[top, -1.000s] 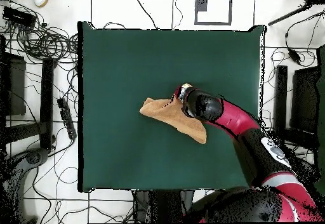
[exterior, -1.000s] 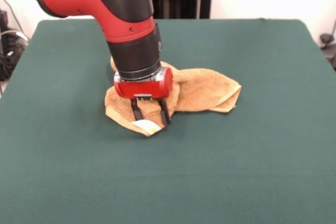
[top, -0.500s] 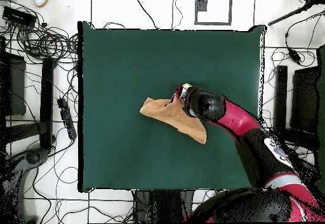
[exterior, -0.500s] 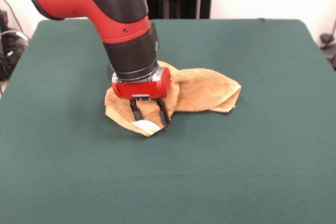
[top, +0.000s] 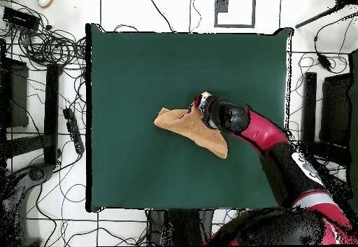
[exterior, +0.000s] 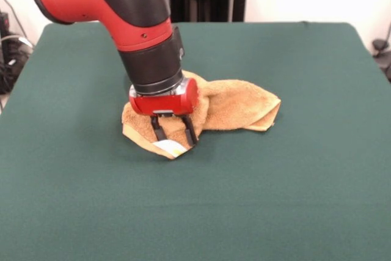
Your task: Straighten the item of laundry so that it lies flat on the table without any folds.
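Down on the crumpled towel (exterior: 235, 107), gripper (exterior: 174, 137) jaws spread

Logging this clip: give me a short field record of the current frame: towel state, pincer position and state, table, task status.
towel: orange-tan towel bunched and folded over itself near the table's middle, not flat
pale hem corner: a paler corner shows at the towel's near edge, between the pincer's fingers
pincer: pincer down on the towel's near corner, fingers apart on either side of the pale corner
arm: red and black arm comes down over the towel's left part in the front view
table: dark green table, far larger than the towel
task status: not done; folds remain
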